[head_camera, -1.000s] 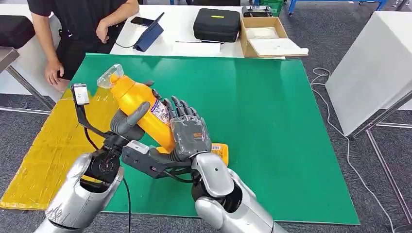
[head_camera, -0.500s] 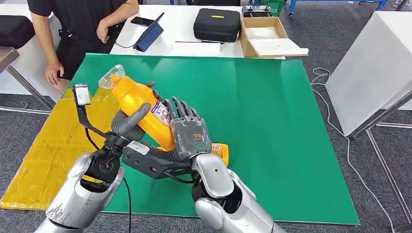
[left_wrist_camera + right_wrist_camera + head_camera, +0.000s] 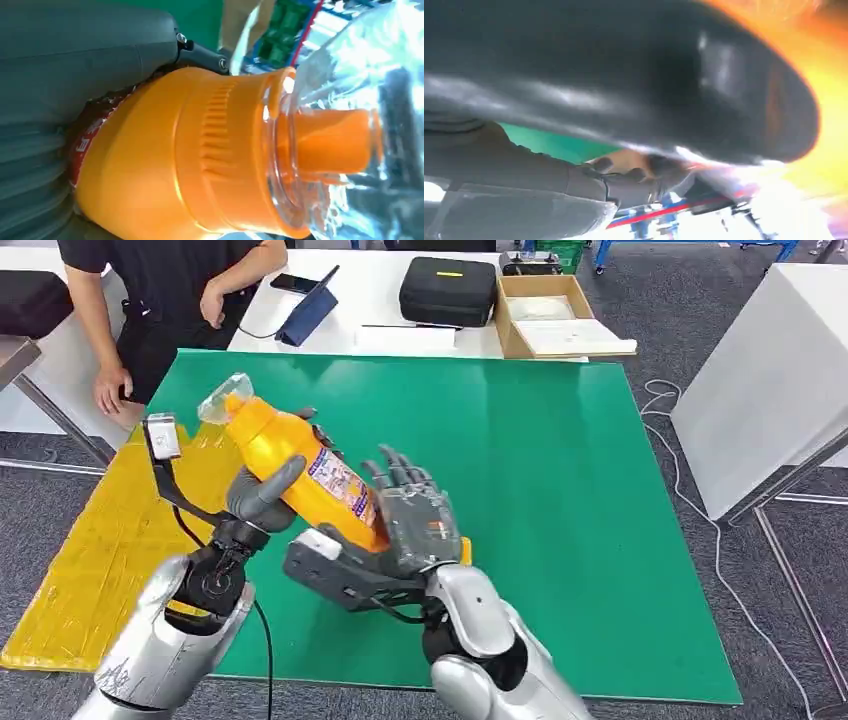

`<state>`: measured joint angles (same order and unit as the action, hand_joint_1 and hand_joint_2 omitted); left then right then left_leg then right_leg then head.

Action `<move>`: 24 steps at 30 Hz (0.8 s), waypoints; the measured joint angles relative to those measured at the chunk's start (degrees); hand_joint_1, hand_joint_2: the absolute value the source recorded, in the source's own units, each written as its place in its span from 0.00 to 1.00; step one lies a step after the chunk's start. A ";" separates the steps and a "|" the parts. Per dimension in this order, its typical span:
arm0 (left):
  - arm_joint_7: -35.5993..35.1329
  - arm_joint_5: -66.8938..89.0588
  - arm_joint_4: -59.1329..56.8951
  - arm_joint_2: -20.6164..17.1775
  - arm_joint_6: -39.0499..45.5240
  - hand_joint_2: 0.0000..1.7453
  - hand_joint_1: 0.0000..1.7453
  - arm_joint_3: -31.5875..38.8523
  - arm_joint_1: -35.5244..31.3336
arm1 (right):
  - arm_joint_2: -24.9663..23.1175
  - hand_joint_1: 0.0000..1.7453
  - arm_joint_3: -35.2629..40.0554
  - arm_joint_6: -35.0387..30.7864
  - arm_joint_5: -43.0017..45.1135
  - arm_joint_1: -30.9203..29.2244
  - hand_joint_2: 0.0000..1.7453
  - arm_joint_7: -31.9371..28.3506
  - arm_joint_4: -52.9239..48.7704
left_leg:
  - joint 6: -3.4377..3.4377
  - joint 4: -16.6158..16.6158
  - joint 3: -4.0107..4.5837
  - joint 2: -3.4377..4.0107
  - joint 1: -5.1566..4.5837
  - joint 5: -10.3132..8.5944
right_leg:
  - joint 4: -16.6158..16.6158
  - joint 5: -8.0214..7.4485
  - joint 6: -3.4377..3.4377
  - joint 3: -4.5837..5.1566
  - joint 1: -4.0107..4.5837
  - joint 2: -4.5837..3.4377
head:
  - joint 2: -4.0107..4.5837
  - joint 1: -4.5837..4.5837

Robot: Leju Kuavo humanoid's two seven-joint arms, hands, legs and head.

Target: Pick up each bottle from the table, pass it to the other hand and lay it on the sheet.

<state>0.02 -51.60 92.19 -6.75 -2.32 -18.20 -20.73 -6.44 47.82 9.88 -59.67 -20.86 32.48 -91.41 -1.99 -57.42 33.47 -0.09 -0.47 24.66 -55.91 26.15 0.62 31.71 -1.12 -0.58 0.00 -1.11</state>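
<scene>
An orange bottle (image 3: 300,465) with a clear cap is tilted in the air above the left side of the green table (image 3: 560,490), cap toward the far left. My left hand (image 3: 262,495) grips its body, thumb across the front; the left wrist view shows the bottle's (image 3: 200,160) shoulder and cap close up. My right hand (image 3: 415,520) is at the bottle's base with its fingers spread, and I cannot tell whether it touches. The right wrist view shows an orange blur of the bottle (image 3: 819,100). A second orange bottle (image 3: 464,550) peeks out behind the right hand. The yellow sheet (image 3: 90,550) lies at the left.
A person (image 3: 150,300) sits at the far left corner, one hand hanging by the sheet. Behind the green table a white table carries a black case (image 3: 447,290), a cardboard box (image 3: 555,315) and a tablet (image 3: 308,310). A white table (image 3: 770,370) stands to the right.
My right hand has slid to the right along the bottle toward its base, baring more of the label. The left hand keeps its grip and the bottle has barely moved.
</scene>
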 measured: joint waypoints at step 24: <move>3.64 0.32 0.06 -5.44 -1.77 1.00 1.00 6.16 6.15 | 5.50 0.00 -10.90 -9.19 1.55 8.86 0.00 -10.10 -8.38 | 0.00 0.02 0.00 -0.06 0.04 0.00 | -0.01 0.00 0.01 0.01 0.00 0.02 | 0.00 0.00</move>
<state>3.67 -51.28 92.26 -12.20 -4.09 -12.04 -14.58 -0.94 36.92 0.69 -58.12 -12.00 22.37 -99.79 -1.99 -57.41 33.47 -0.15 -0.43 24.66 -55.92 26.14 0.63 31.72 -1.13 -0.55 0.00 -1.11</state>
